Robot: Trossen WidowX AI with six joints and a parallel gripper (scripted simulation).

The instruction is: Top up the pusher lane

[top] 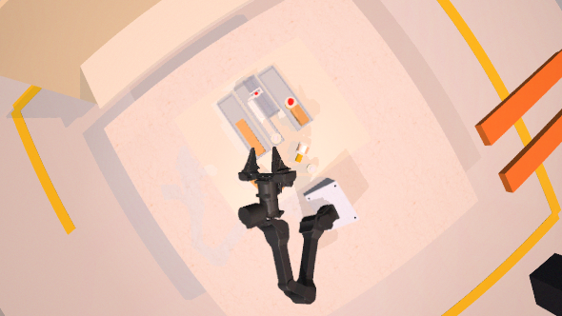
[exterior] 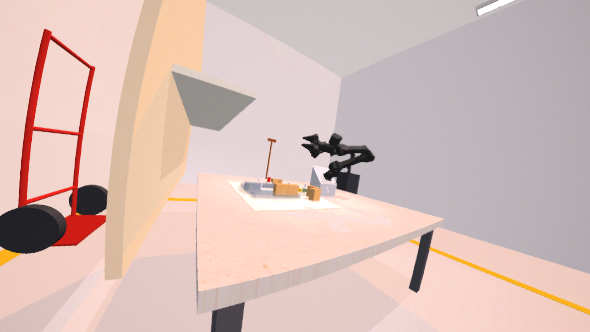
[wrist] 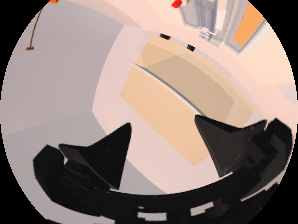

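My gripper (top: 263,149) (exterior: 303,142) (wrist: 163,122) is open and empty, raised high above the table. In the top view its fingertips appear near the front ends of the left and middle lanes. A pale-topped jar (top: 275,138) stands near the front of the middle lane. A red-topped jar (top: 291,102) stands in the right lane, behind an orange block. A small red spot (top: 256,93) with a white surround shows at the back of the middle lane. Loose in front of the lanes are a white-topped item (top: 302,148) and a small pale round jar (top: 311,168). Their labels are too small to tell.
Orange blocks (top: 250,137) (top: 299,115) lie in the outer lanes. Another orange block (exterior: 313,193) stands in front, partly hidden under the arm in the top view. A white sloped box (top: 339,202) (exterior: 327,188) stands beside the arm. A shelf panel (exterior: 215,102) juts out beyond the table.
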